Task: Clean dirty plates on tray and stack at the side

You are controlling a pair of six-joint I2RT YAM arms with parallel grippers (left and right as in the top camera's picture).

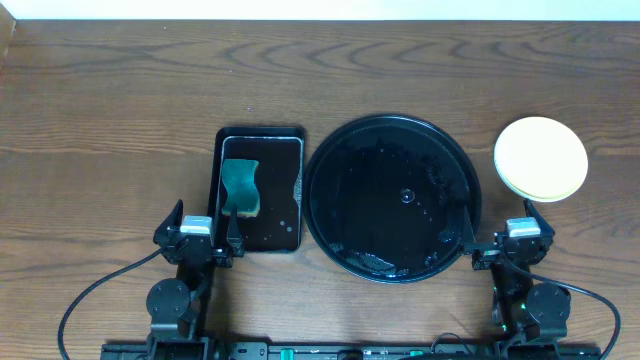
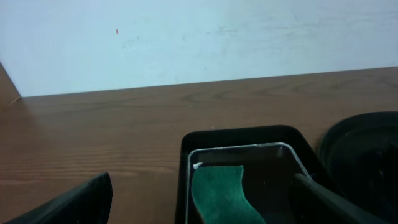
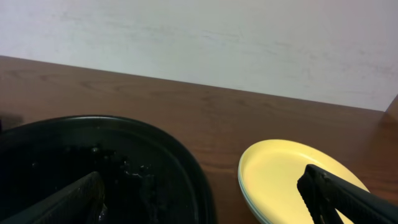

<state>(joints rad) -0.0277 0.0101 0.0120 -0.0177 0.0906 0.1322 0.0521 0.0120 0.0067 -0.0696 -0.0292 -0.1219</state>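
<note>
Peeking under yellow plate [image 1: 541, 157]: mint rim [image 3: 244, 196].

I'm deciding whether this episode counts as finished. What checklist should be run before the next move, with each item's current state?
1. No plate left on the round tray: ok; only wet residue shows.
2. The plates stacked beside that tray: ok; how many are in the stack, cannot tell.
3. The yellow plate on top free of smears: ok.
4. The sponge lying in the rectangular tray: ok.
5. The left gripper open and holding nothing: ok.
6. The right gripper open and holding nothing: ok.
</note>
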